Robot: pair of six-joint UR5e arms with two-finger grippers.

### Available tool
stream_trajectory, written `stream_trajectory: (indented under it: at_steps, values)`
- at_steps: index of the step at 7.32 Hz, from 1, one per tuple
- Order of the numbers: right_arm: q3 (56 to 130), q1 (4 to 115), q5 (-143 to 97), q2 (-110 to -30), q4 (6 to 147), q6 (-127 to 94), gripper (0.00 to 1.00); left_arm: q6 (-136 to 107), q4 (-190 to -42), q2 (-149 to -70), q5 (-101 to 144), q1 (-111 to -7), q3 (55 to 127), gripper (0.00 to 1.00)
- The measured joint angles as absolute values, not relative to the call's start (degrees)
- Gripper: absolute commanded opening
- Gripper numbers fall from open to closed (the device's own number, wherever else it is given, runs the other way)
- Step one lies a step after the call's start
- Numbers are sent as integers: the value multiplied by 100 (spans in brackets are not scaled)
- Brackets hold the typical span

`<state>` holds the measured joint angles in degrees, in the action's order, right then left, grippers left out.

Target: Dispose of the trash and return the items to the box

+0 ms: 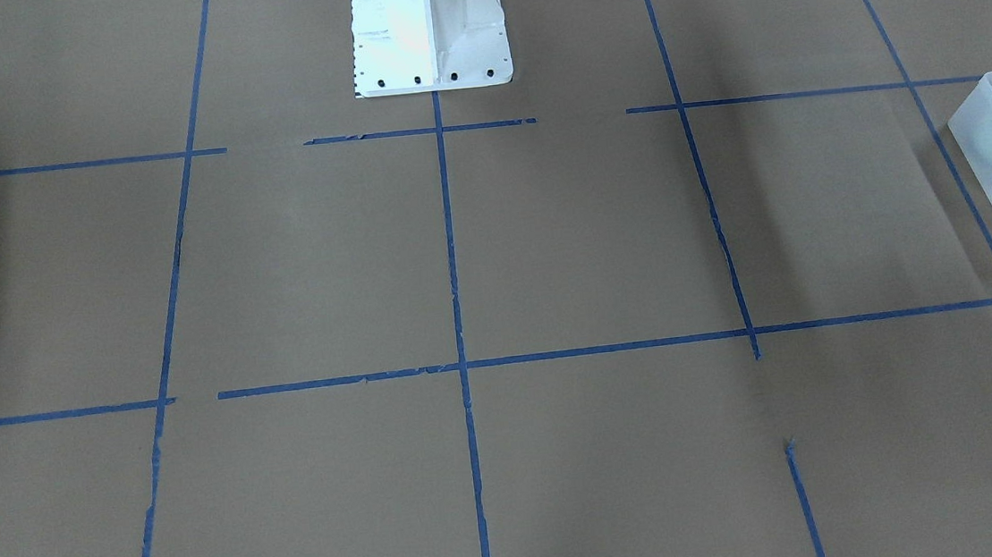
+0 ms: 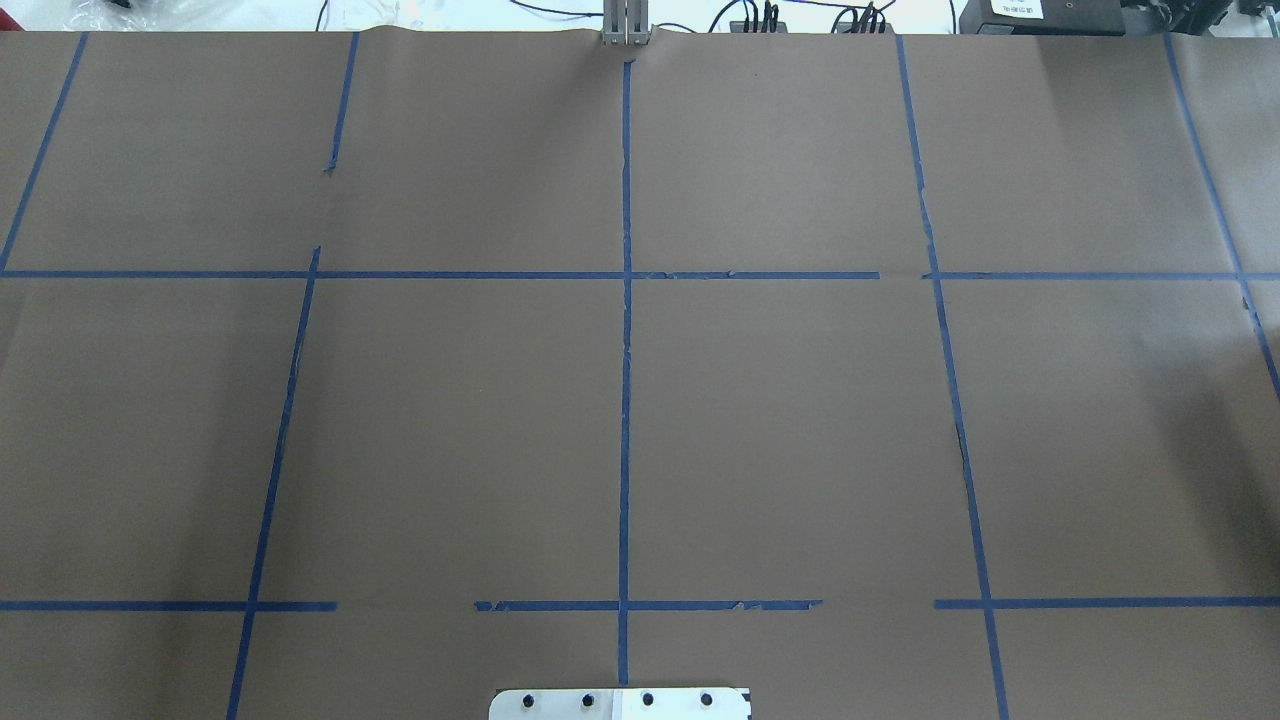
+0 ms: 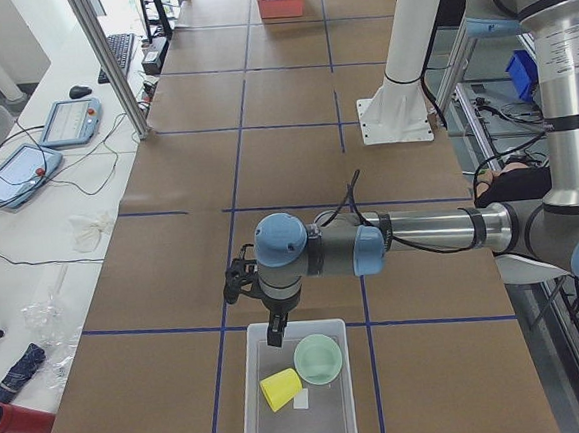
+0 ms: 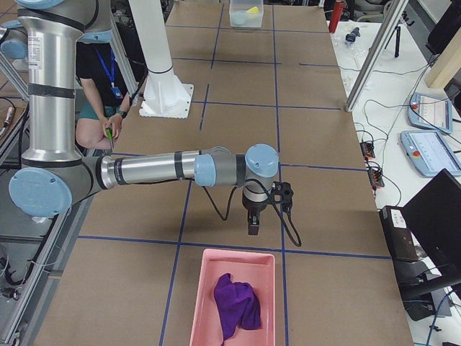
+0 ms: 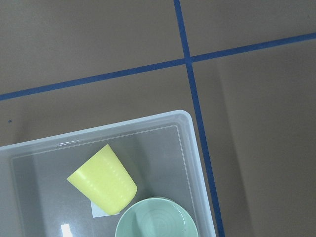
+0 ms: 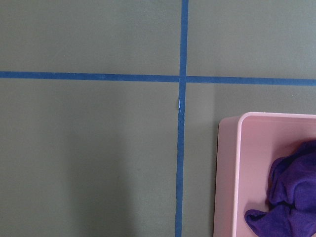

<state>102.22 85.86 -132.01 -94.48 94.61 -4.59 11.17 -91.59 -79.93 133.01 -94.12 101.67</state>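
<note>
The left gripper point(image 3: 276, 334) is held over one end of the frosted box point(image 3: 321, 430); whether it is released or clenched cannot be told. Inside the box, one yellow cup point(image 3: 280, 389) is laid on its side just beside one mint bowl point(image 3: 318, 358). The table point(image 2: 450, 420) is covered in brown paper gridded with blue tape point(image 2: 625, 400). The right gripper point(image 4: 253, 225), equally unreadable, is hung near one pink tray point(image 4: 204, 288) holding one purple cloth point(image 4: 235, 304).

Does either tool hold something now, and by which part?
Nothing, it seems: no thing shows at the left tool or the right tool. The yellow cup and green bowl lie in the frosted bin, the purple cloth in the pink bin.
</note>
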Motion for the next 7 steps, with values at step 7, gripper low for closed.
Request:
stream_trajectory:
  at_steps: [7]
  values:
    - [10222,8563,-13201,-9445,9448,-466,100,1116,-9167,-7952,13283,-9672,10213,100]
